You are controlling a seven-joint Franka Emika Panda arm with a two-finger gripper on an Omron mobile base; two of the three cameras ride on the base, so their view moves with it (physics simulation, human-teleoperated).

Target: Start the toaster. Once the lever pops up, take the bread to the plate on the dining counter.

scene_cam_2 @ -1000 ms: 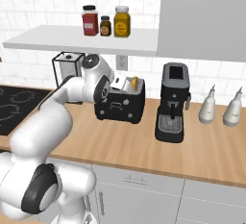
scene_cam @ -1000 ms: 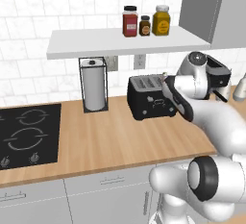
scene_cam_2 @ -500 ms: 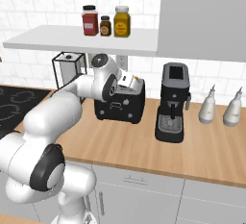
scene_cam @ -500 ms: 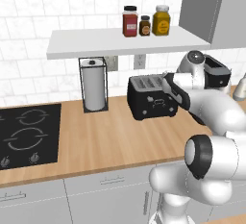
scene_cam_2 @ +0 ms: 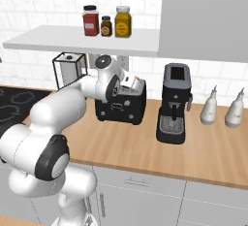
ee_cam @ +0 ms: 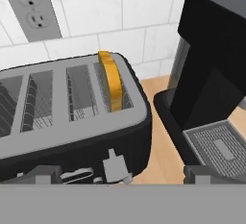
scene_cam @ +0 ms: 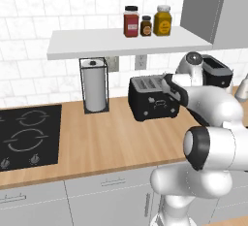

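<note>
Right now my fingers (ee_cam: 117, 176) stand spread as wide as they go, holding nothing, poised just above the front edge of the toaster (ee_cam: 72, 117). Closest to me on that front face is a small grey lever (ee_cam: 115, 166) and beside it a pale control strip; I cannot tell whether the lever is up or pressed down. Just past it run the slots, four of them by my count, and the bread (ee_cam: 111, 81) stands on edge in the slot nearest the coffee machine (ee_cam: 211, 74), its golden crust poking above the rim.

So, as I judge it, the task has barely begun: the slice is loaded, but starting the toaster, waiting for the pop, lifting the slice out and carrying it to the plate on the dining counter all remain (a long trip).

Counting outward across the worktop (scene_cam_2: 145, 147): one toaster, one slice, one black coffee machine standing just beside the toaster, and two white bottles (scene_cam_2: 223, 107) further along. Off to the other side stands one paper towel roll (scene_cam: 95, 85) in a wire holder, and a black hob (scene_cam: 24, 135) set into the wood. On the wall behind is a double socket (ee_cam: 33, 6), and above on the shelf (scene_cam: 116, 41) sit three jars (scene_cam: 147, 21).
</note>
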